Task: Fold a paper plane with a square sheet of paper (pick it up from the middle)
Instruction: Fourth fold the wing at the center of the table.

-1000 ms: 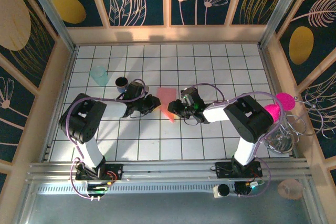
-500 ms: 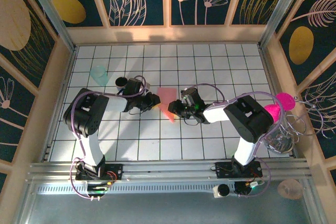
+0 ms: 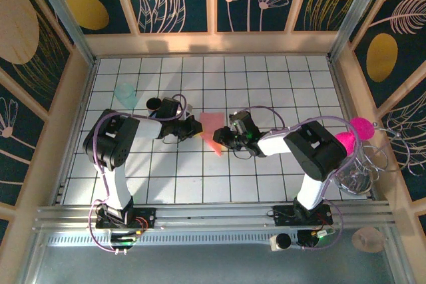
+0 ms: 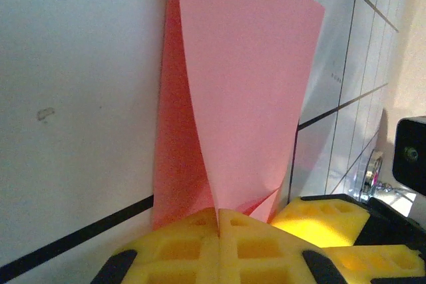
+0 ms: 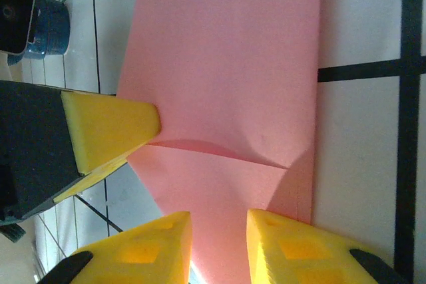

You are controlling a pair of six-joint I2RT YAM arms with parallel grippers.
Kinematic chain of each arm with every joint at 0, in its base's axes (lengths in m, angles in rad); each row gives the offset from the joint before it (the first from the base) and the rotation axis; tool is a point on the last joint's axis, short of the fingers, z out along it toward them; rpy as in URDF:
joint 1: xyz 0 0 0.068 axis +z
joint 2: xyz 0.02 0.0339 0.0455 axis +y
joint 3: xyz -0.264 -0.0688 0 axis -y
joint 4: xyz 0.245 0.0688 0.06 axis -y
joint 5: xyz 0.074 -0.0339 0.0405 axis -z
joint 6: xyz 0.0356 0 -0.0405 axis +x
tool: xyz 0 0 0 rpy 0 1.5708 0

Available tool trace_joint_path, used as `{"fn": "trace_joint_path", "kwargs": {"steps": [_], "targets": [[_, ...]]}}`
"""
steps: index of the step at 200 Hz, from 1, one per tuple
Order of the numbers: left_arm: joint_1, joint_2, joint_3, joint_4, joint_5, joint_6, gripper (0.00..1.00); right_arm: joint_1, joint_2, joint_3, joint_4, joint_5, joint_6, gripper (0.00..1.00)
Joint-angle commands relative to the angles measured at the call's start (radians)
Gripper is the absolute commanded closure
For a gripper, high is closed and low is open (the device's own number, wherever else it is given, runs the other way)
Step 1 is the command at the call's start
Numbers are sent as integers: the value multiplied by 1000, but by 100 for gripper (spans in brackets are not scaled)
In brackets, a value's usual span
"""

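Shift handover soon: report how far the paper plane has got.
Done: salmon-pink paper sheet shows folded, overlapping flaps. In hand: left claw pinches its left edge; right claw sits at its opposite side, jaws apart. Left: more folds; the shape is broad, not dart-like.

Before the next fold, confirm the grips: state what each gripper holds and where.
Left gripper: shut on the folded pink paper sheet, pinching its left edge at the crease. Right gripper: jaws apart over the sheet's edge, apparently clamping nothing.
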Motion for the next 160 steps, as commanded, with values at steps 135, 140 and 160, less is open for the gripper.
{"fn": "trace_joint_path", "kwargs": {"steps": [135,140,160], "targets": [[-77,-206,68,-294,-474,-90,100,312,-28,195,-268,649,-430,61],[-78,-207,69,-295,-474,-93,100,315,-19,199,-260,642,-433,61],[-81,-207,71,-295,-473,-99,100,319,17,216,-253,620,-436,62]]}}
